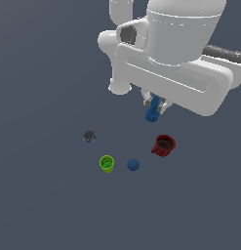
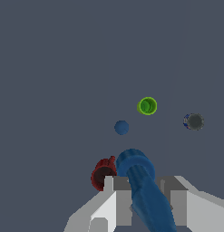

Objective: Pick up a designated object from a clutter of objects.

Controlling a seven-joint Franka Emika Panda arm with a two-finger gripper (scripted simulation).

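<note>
My gripper [image 1: 154, 106] is shut on the designated object [image 1: 151, 115], a small blue piece that is narrow between the fingers and widens to a round base below them. It hangs clear of the floor. In the wrist view the blue piece [image 2: 133, 165] runs out from between the two grey fingers [image 2: 118, 199], base pointing away from my gripper [image 2: 147, 195]. The rest of the clutter lies on the floor below: a red cup [image 1: 164, 145], a lime-green cup [image 1: 107, 163], a blue ball [image 1: 133, 164] and a dark grey lump [image 1: 89, 136].
The wrist view shows the red cup [image 2: 102, 174] just beside the held piece's base, the blue ball [image 2: 121, 127] and the lime-green cup [image 2: 147, 106] farther off, and the grey lump [image 2: 194, 121] apart from them with a sliver of blue at its edge. The floor is plain dark grey.
</note>
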